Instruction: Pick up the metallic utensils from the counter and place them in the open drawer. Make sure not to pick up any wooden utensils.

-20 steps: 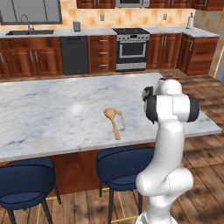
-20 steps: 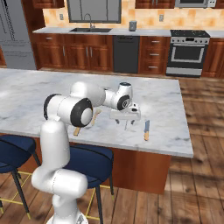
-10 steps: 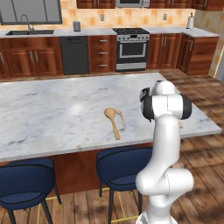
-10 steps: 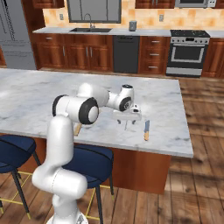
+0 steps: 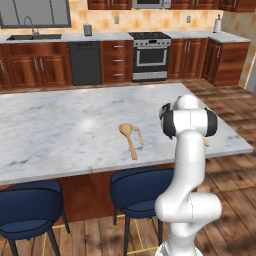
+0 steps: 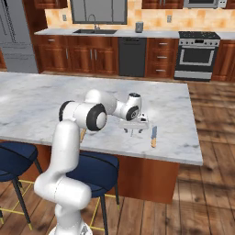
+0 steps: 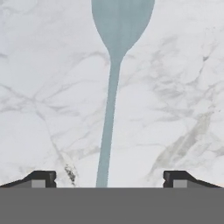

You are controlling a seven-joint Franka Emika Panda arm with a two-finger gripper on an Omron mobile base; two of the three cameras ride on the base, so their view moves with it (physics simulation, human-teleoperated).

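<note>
One silver-grey spoon (image 7: 110,109) lies flat on the marble surface (image 7: 175,87), its handle running between the spread fingertips (image 7: 41,178) of the tool (image 6: 134,131), which grips nothing. Risk, as judged: closing too high would slide off the thin handle and skid it

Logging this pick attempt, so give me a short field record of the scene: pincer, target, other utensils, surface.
pincer: open, low over the counter, fingertips either side of the spoon handle
target: grey metal spoon, lying flat, not yet gripped
knife: flat on the counter, beside the pincer
wooden spoon: flat on the counter, apart from the arm
surface: marble counter
</note>
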